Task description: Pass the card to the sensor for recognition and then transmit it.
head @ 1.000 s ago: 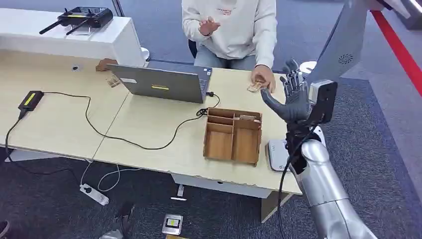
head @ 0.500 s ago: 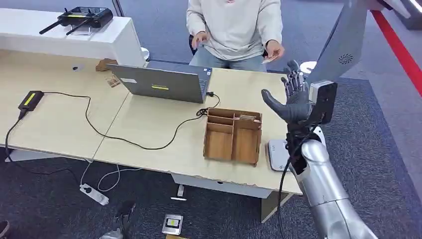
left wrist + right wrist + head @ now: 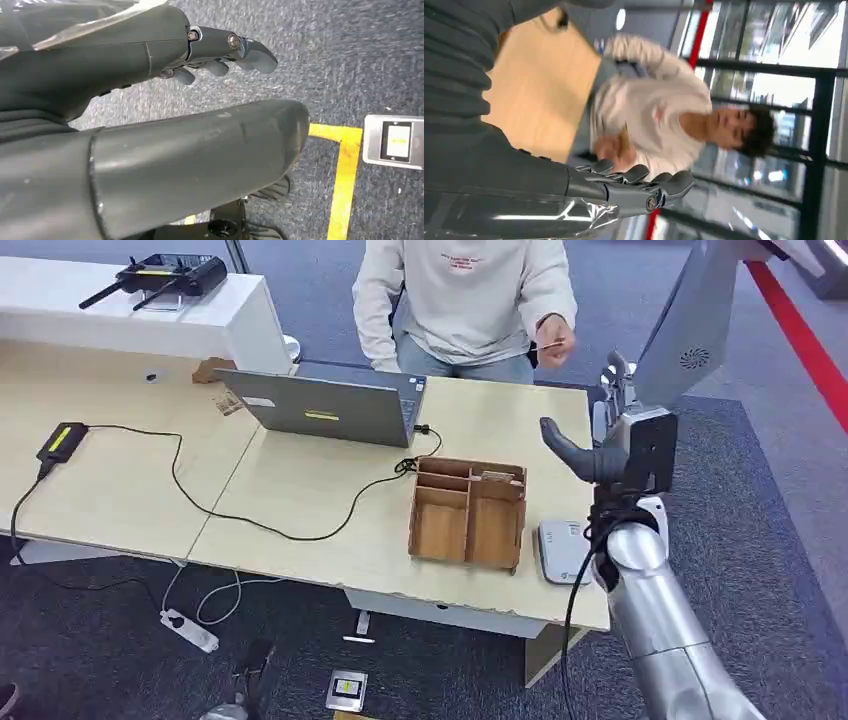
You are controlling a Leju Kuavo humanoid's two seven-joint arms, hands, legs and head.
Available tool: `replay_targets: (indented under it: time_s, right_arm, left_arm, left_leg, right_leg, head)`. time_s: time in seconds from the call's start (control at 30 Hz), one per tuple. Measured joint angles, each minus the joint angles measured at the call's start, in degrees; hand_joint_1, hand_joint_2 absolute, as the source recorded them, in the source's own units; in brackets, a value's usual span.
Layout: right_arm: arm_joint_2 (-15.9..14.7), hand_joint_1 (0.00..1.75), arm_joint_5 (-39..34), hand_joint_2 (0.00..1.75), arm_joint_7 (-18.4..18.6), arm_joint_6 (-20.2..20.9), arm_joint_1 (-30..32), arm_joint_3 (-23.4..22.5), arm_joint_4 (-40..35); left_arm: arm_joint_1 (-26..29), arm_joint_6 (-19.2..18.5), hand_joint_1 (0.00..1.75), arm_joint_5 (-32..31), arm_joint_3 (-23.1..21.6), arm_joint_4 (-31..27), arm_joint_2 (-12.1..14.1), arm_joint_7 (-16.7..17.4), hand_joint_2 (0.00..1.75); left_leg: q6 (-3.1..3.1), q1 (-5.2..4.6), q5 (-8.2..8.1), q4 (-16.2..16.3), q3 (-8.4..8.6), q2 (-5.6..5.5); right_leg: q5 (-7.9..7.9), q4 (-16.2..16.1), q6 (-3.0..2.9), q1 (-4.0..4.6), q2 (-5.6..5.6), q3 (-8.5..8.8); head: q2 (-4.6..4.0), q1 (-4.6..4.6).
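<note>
A person in a white sweatshirt (image 3: 460,295) sits behind the table and holds a thin card (image 3: 548,344) up in one hand, above the table's far right corner. My right hand (image 3: 598,445) is raised beside the table's right edge, just below and right of the card, fingers together and holding nothing. The right wrist view has that hand (image 3: 624,187) stretched toward the person (image 3: 659,125). The grey-white sensor pad (image 3: 560,550) lies flat at the table's front right corner. My left hand (image 3: 100,75) hangs over the carpet with nothing in it.
A wooden compartment box (image 3: 468,512) stands left of the sensor. A laptop (image 3: 320,405) with a black cable sits mid-table, a black adapter (image 3: 62,440) at the left. A large grey monitor stand (image 3: 690,330) rises behind my right hand. A small device (image 3: 395,141) lies on the floor.
The person picked the card up from the table and raised it toward my right hand. My right hand turned and shifted slightly to the right, so its fingers are now edge-on.
</note>
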Motion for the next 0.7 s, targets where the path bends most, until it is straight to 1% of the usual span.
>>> replay_targets:
  time_s: [0.07, 0.13, 0.2, 0.3, 0.47, 0.7]
  right_arm:
    - [-1.13, 0.00, 7.47, 1.75, -2.14, -3.48, -0.63, 0.13, 0.22]
    - [-2.25, 0.00, 14.19, 1.75, -5.67, -5.96, -2.65, 0.22, 1.23]
    - [-3.50, 0.00, 18.96, 1.75, -8.11, -7.94, -4.73, 0.24, 2.56]
    - [-4.06, 0.00, 23.86, 1.75, -9.66, -9.67, -7.32, 0.35, 5.48]
    - [-3.85, 0.00, 29.28, 1.75, -10.93, -9.98, -11.96, 0.79, 11.86]
    - [-2.99, 0.00, 29.96, 1.75, -10.95, -9.73, -15.08, 1.42, 18.69]
  left_arm:
    - [-0.51, 0.04, 0.00, -0.79, -0.52, -0.02, 0.00, 0.00, 0.00]
    - [-1.09, 0.11, 0.00, -1.42, -1.01, -0.04, -0.02, 0.66, 0.00]
    - [-1.51, 0.50, 0.00, -1.49, -1.57, -0.17, -0.04, 1.22, 0.00]
    - [-1.81, 1.12, 0.00, -0.79, -1.97, -0.44, -0.15, 1.97, 0.00]
    - [-1.84, 1.27, 0.00, 0.37, -2.08, -0.92, -0.55, 2.77, 0.00]
    - [-2.00, 1.29, 0.00, 1.03, -2.43, -1.36, -0.87, 2.88, 0.00]
  left_leg:
    - [0.00, -0.02, 0.00, 0.01, -0.02, -0.01]
    - [0.00, -0.03, 0.00, 0.01, -0.01, 0.00]
    - [0.01, -0.03, 0.00, 0.02, 0.00, 0.00]
    - [0.00, -0.03, 0.00, 0.02, 0.01, 0.01]
    - [0.00, -0.02, 0.00, 0.02, 0.00, -0.01]
    - [0.00, -0.02, 0.00, 0.02, -0.01, -0.01]
  right_leg:
    - [0.00, 0.00, 0.01, -0.02, 0.00, 0.00]
    - [0.01, 0.00, 0.01, -0.03, 0.00, 0.01]
    - [0.02, 0.00, 0.02, -0.03, 0.00, 0.04]
    - [0.03, 0.00, 0.02, -0.03, 0.01, 0.04]
    - [0.02, 0.01, 0.02, -0.02, 0.00, 0.03]
    - [0.02, 0.00, 0.02, -0.02, 0.00, 0.04]
  head:
    - [0.00, 0.00]
    - [0.00, -0.02]
    - [0.00, 0.02]
    - [0.00, 0.02]
    - [0.00, 0.00]
    - [0.00, 0.00]
